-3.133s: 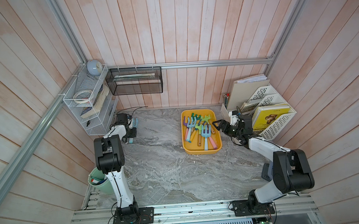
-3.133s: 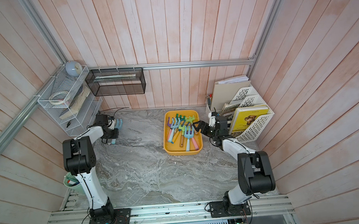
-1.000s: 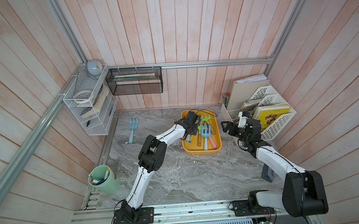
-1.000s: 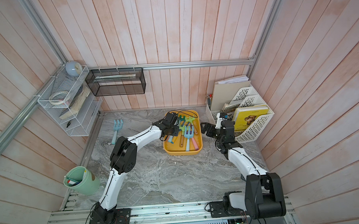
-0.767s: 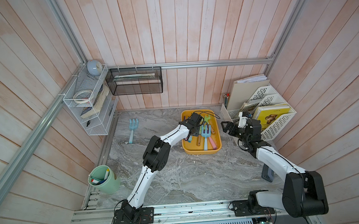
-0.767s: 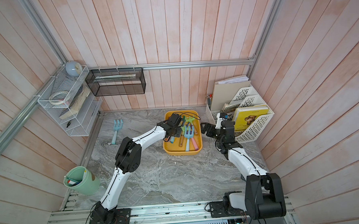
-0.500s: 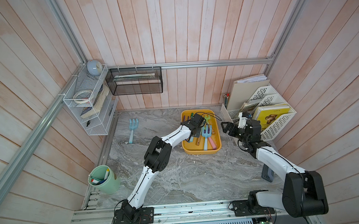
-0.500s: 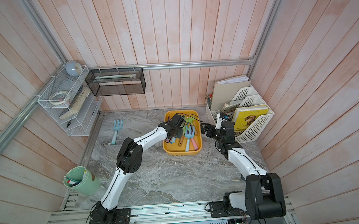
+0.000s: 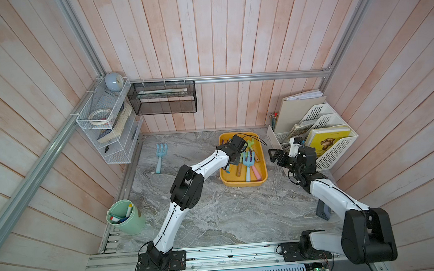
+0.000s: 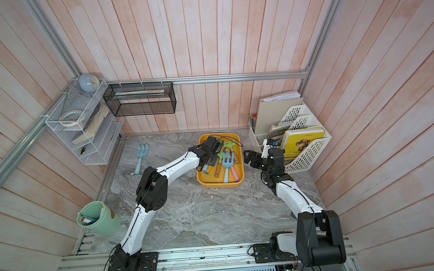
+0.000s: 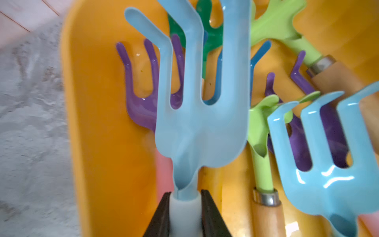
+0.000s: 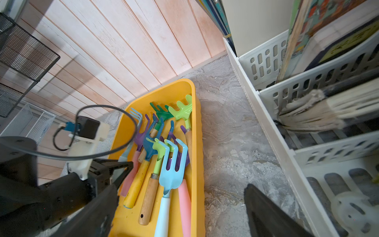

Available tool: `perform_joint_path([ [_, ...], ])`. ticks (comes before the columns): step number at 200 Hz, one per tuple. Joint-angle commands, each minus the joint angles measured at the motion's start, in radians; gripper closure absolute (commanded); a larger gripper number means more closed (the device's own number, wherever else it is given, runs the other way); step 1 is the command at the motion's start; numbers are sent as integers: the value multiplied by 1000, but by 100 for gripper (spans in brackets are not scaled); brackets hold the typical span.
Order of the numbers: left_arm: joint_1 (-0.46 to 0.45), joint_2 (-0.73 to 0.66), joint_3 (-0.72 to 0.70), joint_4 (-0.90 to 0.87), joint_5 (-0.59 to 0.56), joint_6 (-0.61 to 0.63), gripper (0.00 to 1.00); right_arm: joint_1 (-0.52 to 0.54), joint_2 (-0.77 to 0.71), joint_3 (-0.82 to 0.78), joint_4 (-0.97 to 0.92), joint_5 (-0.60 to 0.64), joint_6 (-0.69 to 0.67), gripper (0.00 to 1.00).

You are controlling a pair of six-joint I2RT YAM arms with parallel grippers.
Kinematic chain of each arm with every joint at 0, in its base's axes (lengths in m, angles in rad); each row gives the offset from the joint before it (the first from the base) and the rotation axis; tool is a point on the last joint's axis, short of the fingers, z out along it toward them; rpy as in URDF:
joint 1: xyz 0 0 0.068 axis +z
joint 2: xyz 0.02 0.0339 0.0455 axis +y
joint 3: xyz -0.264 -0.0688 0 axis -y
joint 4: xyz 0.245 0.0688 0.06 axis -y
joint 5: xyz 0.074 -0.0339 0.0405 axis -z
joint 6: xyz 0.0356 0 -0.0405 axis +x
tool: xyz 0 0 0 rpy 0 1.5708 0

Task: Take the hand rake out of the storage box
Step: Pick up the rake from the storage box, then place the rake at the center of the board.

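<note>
Left jaws clenched around blue rake handle, head over box, right jaws gaping beside box

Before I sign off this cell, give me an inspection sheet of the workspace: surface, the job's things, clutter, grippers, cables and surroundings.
Surface: grey marbled tabletop, small pale chips near the tray.
Job's things: shallow yellow plastic tray holds several coloured hand rakes; one light blue pronged hand rake is gripped over it; a second light blue rake lies on the tabletop outside.
Clutter: mint green cup of markers; white perforated file rack with books.
Grippers: left gripper shut on the rake's pale handle; right gripper open, empty, beside the tray.
Cables: black cable loop over the left wrist.
Surroundings: pink plank walls, black mesh basket, white wire shelf.
</note>
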Motion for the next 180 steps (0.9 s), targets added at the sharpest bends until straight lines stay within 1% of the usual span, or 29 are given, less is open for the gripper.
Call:
perform_joint_path([
  [1, 25, -142, -68, 31, -36, 40, 90, -11, -28, -14, 26, -6, 11, 2],
  [21, 48, -233, -188, 121, 14, 55, 91, -13, -27, -17, 31, -10, 13, 2],
  [35, 68, -297, -275, 186, -8, 42, 93, -15, -30, -22, 34, -14, 17, 2],
  [48, 89, -348, -340, 238, 28, 44, 93, -17, -34, -30, 41, -15, 22, 2],
  [68, 132, -402, -414, 260, 26, 49, 93, -17, -37, -30, 44, -28, 25, 2],
  [80, 174, -432, -482, 281, 17, 60, 93, -18, -41, -32, 46, -30, 25, 2],
  [94, 238, -462, -580, 321, 31, 83, 93, -17, -46, -35, 46, -25, 25, 2],
  [108, 318, -474, -671, 357, 33, 93, 93, -17, -45, -35, 47, -24, 25, 2],
  [118, 375, -463, -708, 362, 45, 99, 93, -17, -43, -34, 47, -23, 25, 2],
  [133, 435, -425, -733, 372, 30, 119, 93, -17, -39, -33, 46, -22, 28, 2],
  [141, 454, -400, -732, 381, 12, 158, 93, -17, -36, -32, 46, -23, 28, 2],
  [180, 515, -252, -618, 328, 0, 217, 92, -17, -31, -29, 40, -19, 27, 2],
])
